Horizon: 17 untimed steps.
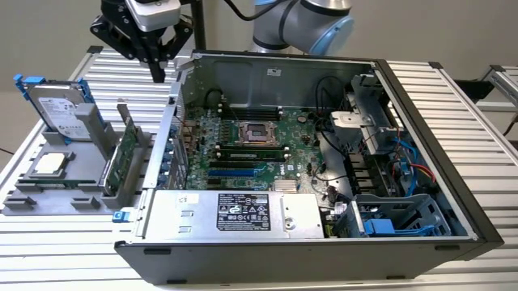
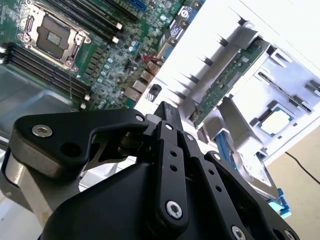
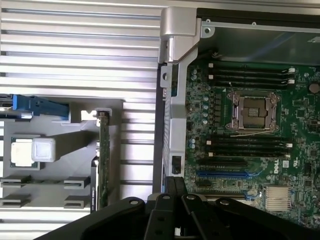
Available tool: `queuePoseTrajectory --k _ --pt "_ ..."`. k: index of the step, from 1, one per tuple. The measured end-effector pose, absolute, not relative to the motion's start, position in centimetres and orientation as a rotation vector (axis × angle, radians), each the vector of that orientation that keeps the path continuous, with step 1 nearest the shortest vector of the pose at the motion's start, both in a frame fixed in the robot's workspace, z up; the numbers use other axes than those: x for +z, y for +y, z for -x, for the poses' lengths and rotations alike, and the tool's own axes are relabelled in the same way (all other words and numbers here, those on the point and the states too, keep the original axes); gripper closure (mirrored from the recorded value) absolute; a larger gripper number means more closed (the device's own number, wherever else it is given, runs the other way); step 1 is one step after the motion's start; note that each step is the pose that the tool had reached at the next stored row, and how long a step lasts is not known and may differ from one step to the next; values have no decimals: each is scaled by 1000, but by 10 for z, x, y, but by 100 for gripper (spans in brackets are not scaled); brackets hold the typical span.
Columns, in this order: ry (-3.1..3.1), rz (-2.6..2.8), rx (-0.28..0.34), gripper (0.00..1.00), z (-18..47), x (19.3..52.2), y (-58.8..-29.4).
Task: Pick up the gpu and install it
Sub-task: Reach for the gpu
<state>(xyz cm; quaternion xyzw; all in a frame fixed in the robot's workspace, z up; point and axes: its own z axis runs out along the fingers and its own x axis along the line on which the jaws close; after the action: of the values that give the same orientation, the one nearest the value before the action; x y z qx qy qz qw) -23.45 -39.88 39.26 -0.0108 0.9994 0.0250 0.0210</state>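
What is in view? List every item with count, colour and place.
gpu: one, green, standing on edge in the holder, beside the case.
hard drive: one, silver with blue rails, upright at the holder's far end.
CPU chip: one, silver, lying flat on the holder.
holder: one, grey, on the table at the exterior view's left.
case: one, black, open, on the table.
motherboard: one, green, inside the case.
power supply: one, silver, at the case's near edge.
table: one, silver slats.
arm: one, grey and blue, beyond the case.
end effector: one, black, shut and empty, beside the case's far corner.
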Motion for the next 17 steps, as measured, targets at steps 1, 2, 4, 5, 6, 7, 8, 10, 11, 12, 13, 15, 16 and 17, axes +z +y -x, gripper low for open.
queuePoseTrajectory --k 1,2,4,5,6,7,8,10,11,12,13,15,16,17 --pt "3098 35 77 100 236 393 -399" --pt "3098 36 77 100 237 393 -399" --pt "3098 39 78 100 239 393 -399" --pt "3098 41 78 100 240 393 -399" --pt "3098 43 78 100 241 393 -399" --pt "3098 44 78 100 242 393 -399" --pt "3098 46 78 100 243 393 -399" --pt "3098 49 78 100 246 393 -399" --pt "3098 50 78 100 247 393 -399" --pt "3098 52 78 100 248 393 -399" --pt "3098 54 78 100 249 393 -399" --pt "3097 57 78 100 251 393 -399" --pt "3097 58 78 100 252 393 -399" --pt "3097 60 78 100 253 393 -399"
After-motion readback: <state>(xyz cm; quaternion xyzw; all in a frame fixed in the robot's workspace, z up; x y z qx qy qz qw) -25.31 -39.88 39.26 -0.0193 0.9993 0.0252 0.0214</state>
